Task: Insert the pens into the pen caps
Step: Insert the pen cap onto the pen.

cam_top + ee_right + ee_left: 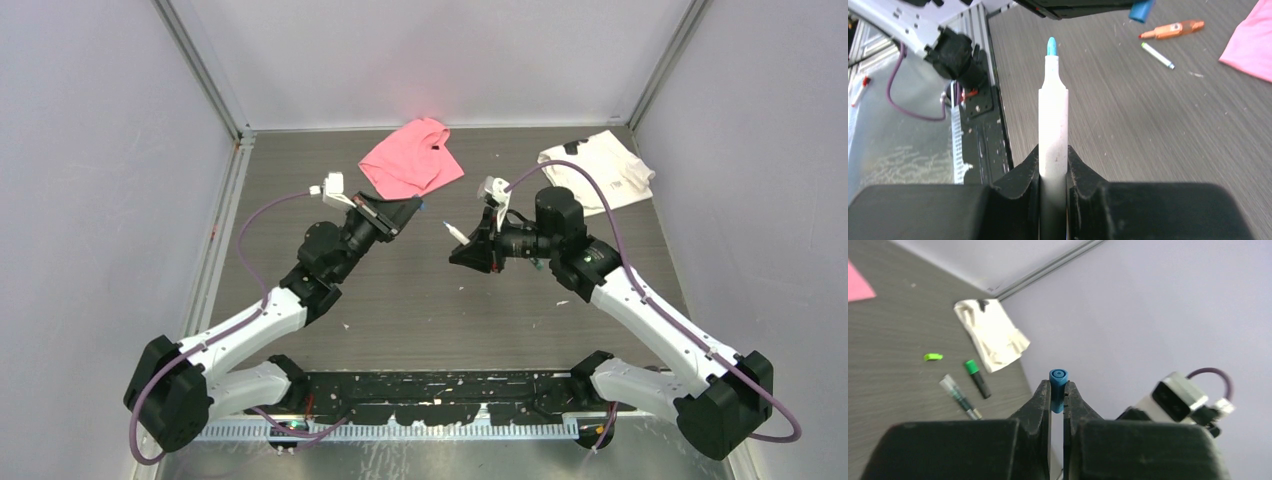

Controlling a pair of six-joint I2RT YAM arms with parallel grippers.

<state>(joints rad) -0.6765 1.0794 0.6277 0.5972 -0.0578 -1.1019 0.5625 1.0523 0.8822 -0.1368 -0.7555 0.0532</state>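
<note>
Blue cap [1058, 377] tight in left pincer [1057, 391]

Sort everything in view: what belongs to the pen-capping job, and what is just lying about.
Job in hand:
- blue cap in the left claw
- white blue-tipped pen in the right claw
- orange pen
- slim white pen
- green cap
- green-tipped black highlighter
- clear-bodied pen

Lying about:
- pink cloth
- white cloth

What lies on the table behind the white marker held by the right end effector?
An orange pen, a slim white pen and a pink cloth; the table directly behind the marker is hidden.
</note>
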